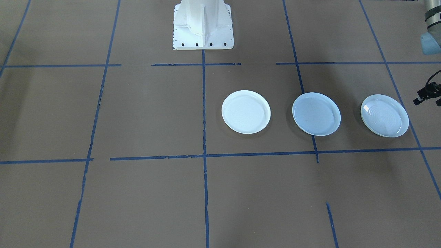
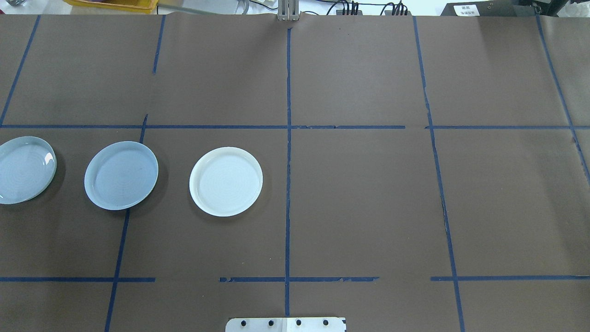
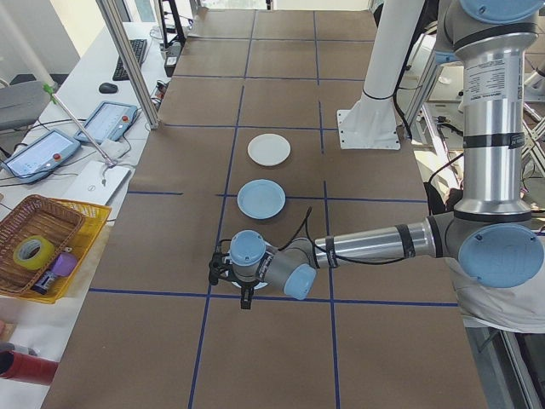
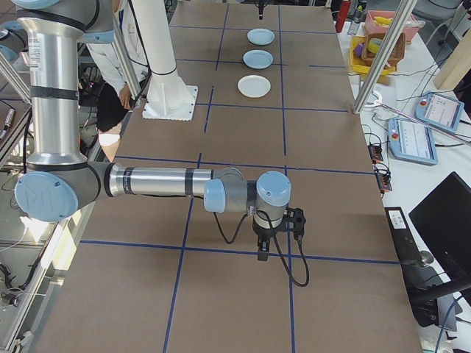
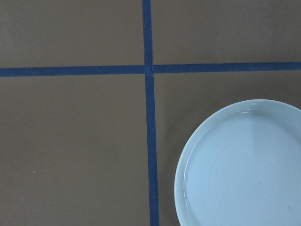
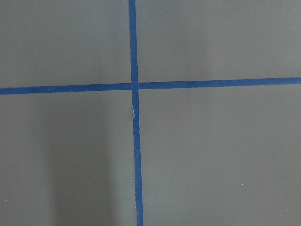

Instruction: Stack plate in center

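Three plates lie in a row on the brown table. The middle one is the smooth pale blue-grey center plate [image 1: 316, 114] [image 2: 121, 175] [image 3: 261, 198]. A bright white plate [image 1: 246, 111] [image 2: 226, 181] sits on its inner side. A plate with concentric rings [image 1: 384, 115] [image 2: 23, 169] [image 5: 244, 165] sits on its outer side. My left gripper [image 3: 232, 281] [image 1: 427, 96] hovers over the ringed plate's outer edge; I cannot tell whether it is open or shut. My right gripper [image 4: 278, 232] hangs far away over bare table near a tape crossing; I cannot tell its state.
Blue tape lines divide the table into squares. The white robot pedestal [image 1: 203, 27] stands at the table's middle edge. A yellow basket [image 3: 34, 247], tablets [image 3: 43, 149] and a metal post [image 3: 128, 60] line the far side. A person [image 4: 110, 81] stands behind the robot.
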Controlling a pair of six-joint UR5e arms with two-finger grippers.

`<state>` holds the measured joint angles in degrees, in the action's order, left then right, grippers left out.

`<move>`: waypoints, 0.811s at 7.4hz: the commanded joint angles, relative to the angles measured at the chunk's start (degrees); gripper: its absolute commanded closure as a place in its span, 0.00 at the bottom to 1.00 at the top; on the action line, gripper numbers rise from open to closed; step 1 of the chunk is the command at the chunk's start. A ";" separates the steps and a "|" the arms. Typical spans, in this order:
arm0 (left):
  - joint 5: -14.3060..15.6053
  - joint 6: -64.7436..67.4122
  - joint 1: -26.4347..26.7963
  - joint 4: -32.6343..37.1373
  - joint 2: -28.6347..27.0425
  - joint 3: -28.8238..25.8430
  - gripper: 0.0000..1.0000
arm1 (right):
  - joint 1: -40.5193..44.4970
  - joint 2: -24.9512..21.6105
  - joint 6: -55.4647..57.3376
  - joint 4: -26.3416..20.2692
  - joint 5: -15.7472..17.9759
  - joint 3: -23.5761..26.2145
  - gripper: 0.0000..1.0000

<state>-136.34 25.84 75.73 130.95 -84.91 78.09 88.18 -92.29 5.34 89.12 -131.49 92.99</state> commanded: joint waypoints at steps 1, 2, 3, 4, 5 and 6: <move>0.03 5.35 -2.68 6.77 -1.74 -5.56 0.00 | -0.02 0.00 0.02 0.00 -0.08 0.00 0.00; -0.06 5.45 -2.95 6.78 -2.45 -6.63 0.01 | -0.02 0.00 0.02 0.00 -0.08 0.00 0.00; -0.24 6.58 -3.13 6.78 -3.06 -7.16 0.02 | -0.02 0.00 0.02 0.00 -0.08 0.00 0.00; -0.24 6.85 -3.56 6.78 -3.68 -8.21 0.04 | -0.02 0.00 0.02 0.00 0.01 0.00 0.00; -0.33 7.03 -4.44 6.78 -4.82 -9.61 0.06 | -0.02 0.00 0.02 0.00 -0.08 0.00 0.00; -0.41 7.38 -4.97 6.78 -5.18 -10.23 0.06 | 0.07 0.00 -0.07 0.00 -0.08 0.00 0.00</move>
<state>-136.65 32.78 71.55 137.71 -89.28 69.02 88.17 -92.29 5.35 89.12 -131.55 92.99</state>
